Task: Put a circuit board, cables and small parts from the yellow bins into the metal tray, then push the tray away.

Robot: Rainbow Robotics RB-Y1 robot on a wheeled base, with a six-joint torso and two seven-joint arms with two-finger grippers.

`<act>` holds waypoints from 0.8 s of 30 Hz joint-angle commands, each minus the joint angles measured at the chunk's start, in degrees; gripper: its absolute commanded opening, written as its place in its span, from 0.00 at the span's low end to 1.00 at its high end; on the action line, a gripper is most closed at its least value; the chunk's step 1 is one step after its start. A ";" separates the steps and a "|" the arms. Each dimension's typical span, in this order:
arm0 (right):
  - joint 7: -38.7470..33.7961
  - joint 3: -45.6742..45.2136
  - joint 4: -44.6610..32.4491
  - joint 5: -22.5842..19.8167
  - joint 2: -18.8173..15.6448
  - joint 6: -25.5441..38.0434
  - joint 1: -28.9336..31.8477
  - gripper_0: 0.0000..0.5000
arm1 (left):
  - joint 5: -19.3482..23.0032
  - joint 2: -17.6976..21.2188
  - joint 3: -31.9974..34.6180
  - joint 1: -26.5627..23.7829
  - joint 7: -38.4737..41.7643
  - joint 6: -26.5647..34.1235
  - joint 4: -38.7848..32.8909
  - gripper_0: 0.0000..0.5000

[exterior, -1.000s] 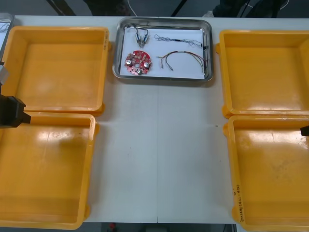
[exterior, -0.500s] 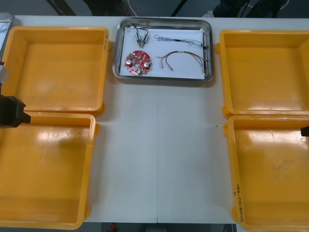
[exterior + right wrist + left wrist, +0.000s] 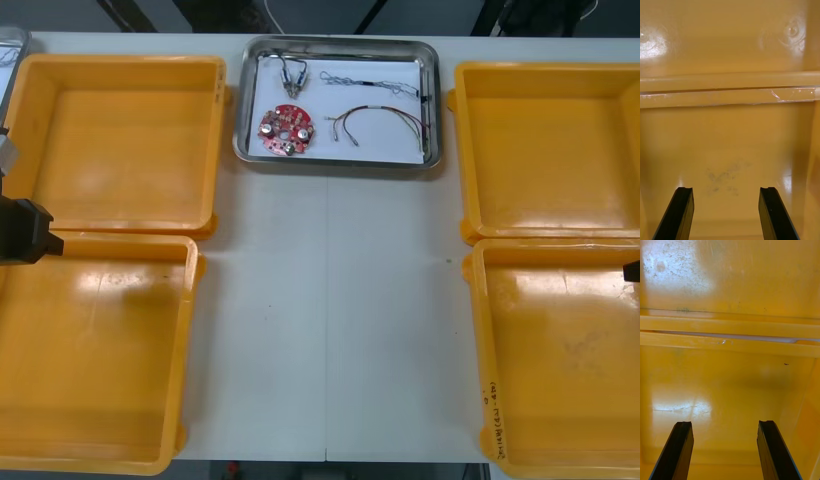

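Metal tray [image 3: 243, 120]: far centre of table [image 3: 330, 300], white inside.
Contents:
- round red circuit board [image 3: 286, 131], near-left
- small metal parts [image 3: 292, 70], far-left
- twisted cable [image 3: 372, 83], far-right
- red and yellow cable [image 3: 378, 119], near-right

Left gripper [image 3: 724, 452]: fingers apart, nothing held, over near left yellow bin [image 3: 90, 360].
Right gripper [image 3: 728, 213]: fingers apart, nothing held, over near right yellow bin [image 3: 565, 360].

Tray [image 3: 339, 162] far and central, two bins [image 3: 120, 140] at each side.
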 commanded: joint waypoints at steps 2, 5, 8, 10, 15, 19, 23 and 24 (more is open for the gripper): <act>-1.23 -1.24 -0.41 0.45 -2.15 0.18 0.88 1.00 | 0.36 2.43 1.75 0.75 -2.12 0.37 -1.70 1.00; -1.23 -1.24 -0.41 0.45 -2.15 0.18 0.88 1.00 | 0.36 2.43 1.75 0.75 -2.12 0.37 -1.70 1.00; -1.23 -1.24 -0.41 0.45 -2.15 0.18 0.88 1.00 | 0.36 2.43 1.75 0.75 -2.12 0.37 -1.70 1.00; -1.23 -1.24 -0.41 0.45 -2.15 0.18 0.88 1.00 | 0.36 2.43 1.75 0.75 -2.12 0.37 -1.70 1.00; -1.23 -1.24 -0.41 0.45 -2.15 0.18 0.88 1.00 | 0.36 2.43 1.75 0.75 -2.12 0.37 -1.70 1.00; -1.23 -1.24 -0.41 0.45 -2.15 0.18 0.88 1.00 | 0.36 2.43 1.75 0.75 -2.12 0.37 -1.70 1.00; -1.23 -1.24 -0.41 0.45 -2.15 0.18 0.88 1.00 | 0.36 2.43 1.75 0.75 -2.12 0.37 -1.70 1.00; -1.23 -1.24 -0.41 0.45 -2.15 0.18 0.88 1.00 | 0.36 2.43 1.75 0.75 -2.12 0.37 -1.70 1.00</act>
